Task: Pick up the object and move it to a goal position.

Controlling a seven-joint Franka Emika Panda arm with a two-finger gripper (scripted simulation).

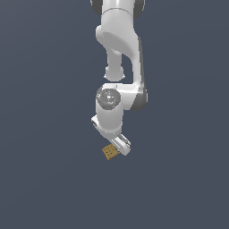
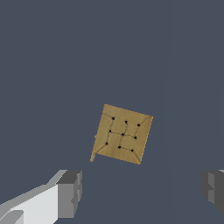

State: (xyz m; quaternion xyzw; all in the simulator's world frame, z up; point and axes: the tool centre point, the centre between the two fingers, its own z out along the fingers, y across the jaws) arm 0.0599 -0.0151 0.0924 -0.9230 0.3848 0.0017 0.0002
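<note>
Lying flat on the plain dark grey-blue ground, the small tan-brown square wooden block with its grid of dark dots remains ungrasped, its sides turned only slightly in my wrist view. In the wrist view it sits ahead of my two grey finger pads, not between them; my jaws stand wide apart and hold nothing. In the exterior view the block appears just beside the tip of my white gripper, toward that view's left. Progress, as I judge it: the approach is largely made, while alignment over the block, closure, lift and carriage to the goal all remain. No goal marker is visible in either view. Count: one block, one white jointed arm, one gripper with two fingers.
</note>
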